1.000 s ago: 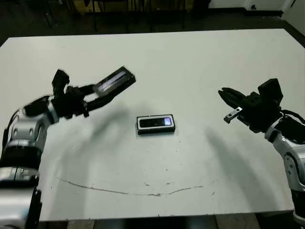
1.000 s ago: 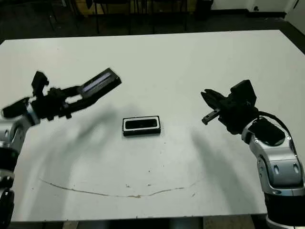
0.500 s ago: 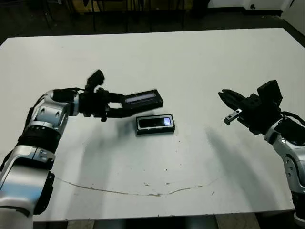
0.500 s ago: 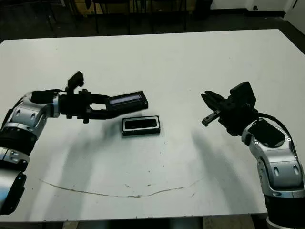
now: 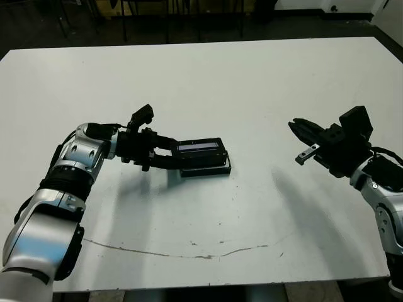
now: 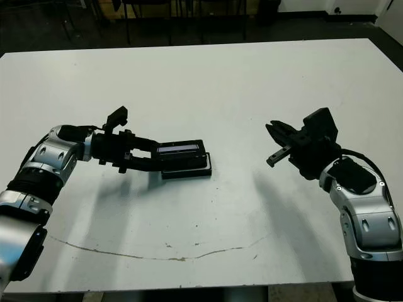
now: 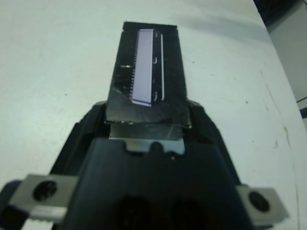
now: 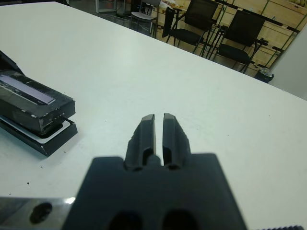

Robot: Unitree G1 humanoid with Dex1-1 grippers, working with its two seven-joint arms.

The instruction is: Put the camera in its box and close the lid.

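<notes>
The lid point(image 7: 146, 72), clamped in the left gripper point(image 5: 169, 157), is matt black with a smooth silvery stripe and scuffed, chipped edges. The box point(image 8: 45, 136) beneath it shows black walls and a white lining. The table point(image 5: 252, 82) is smooth matt white, lightly marked.

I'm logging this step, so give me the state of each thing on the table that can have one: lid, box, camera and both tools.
lid: held in the left tool, over the box, not fully seated.
box: on the table, white inner edge showing under the lid.
camera: hidden under the lid, cannot tell.
left tool: shut on the lid's end.
right tool: shut, empty, apart from the box.
</notes>
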